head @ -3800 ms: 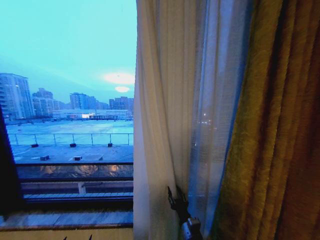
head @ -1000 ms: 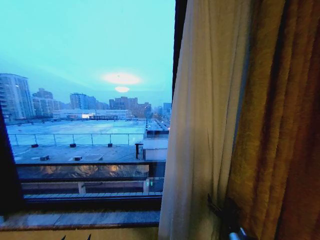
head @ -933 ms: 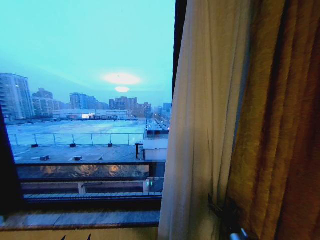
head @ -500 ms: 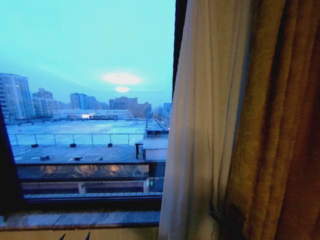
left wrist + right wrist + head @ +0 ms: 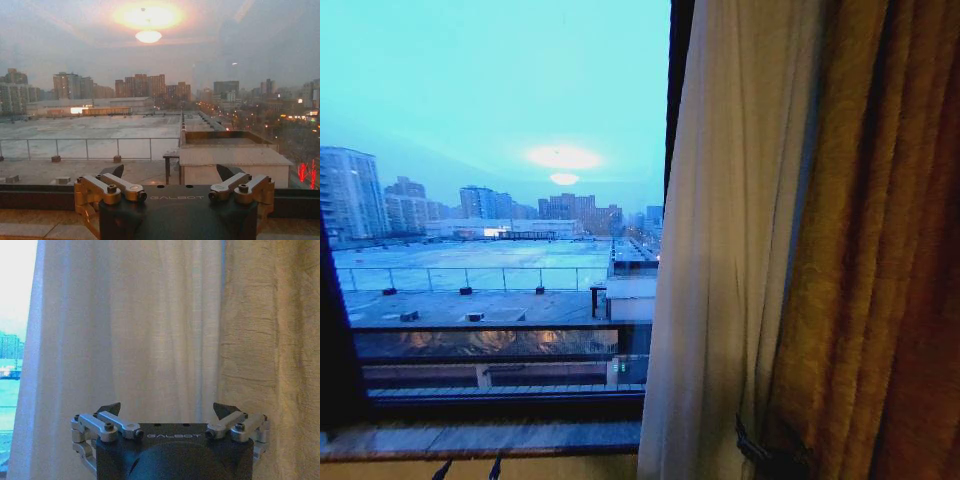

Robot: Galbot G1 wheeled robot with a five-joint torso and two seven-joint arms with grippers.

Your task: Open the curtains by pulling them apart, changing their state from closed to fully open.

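You have the sheer white curtains (image 5: 720, 260) gathered to the right of the window (image 5: 490, 200), bunched against the golden-brown drape (image 5: 880, 250), so the glass stands bare across most of the head view. That bunching is why the city rooftops show clear from the sill (image 5: 480, 438) up to the sky; on this side the panel can still go further over, though you cannot see whether a matching panel hangs off to the left.

Your right gripper (image 5: 170, 412) faces the folds where sheer meets drape, its fingers spread wide with nothing between them; the fabric hangs just beyond the tips, and whether it brushes them is hard to judge. In the head view its dark tips (image 5: 765, 455) sit low at the seam between the two fabrics.

Your left gripper (image 5: 170, 172) points out through the bare glass, fingers likewise spread wide and empty, touching nothing.
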